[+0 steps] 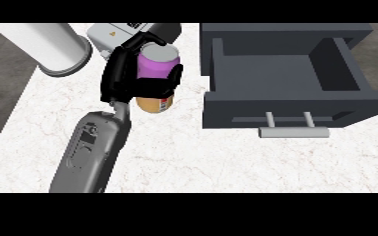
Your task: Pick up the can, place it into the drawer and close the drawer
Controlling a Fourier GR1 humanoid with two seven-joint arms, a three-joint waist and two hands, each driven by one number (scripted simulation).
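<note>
The counter (pixel 221 165) fills the view, pale marble, and at its right side toward the back sits the dark grey drawer (pixel 284 72), pulled open, hollow showing, with its light handle (pixel 293 131) sticking out toward us. Nothing inside it that I can see. Over at the back left corner a big white cylinder (pixel 55 47) lies tilted, well apart from the drawer. Now the arm (pixel 92 155) comes in from the lower edge on the left, grey and long, and at its end the left hand (pixel 122 80), black, is wrapped around the can (pixel 159 72). Thumb on one side, fingers on the other, closed round the middle of it. The can has a purple top and an orange-brown lower part, and it sits left of the drawer's left wall, apart from it; whether it is off the counter I cannot tell. The right hand is nowhere in view.

I reckon that can is stiff and light, smooth-sided so a bit slippery; round the waist, as now, looks the right place to hold it. Next it needs carrying right, over the drawer wall.
</note>
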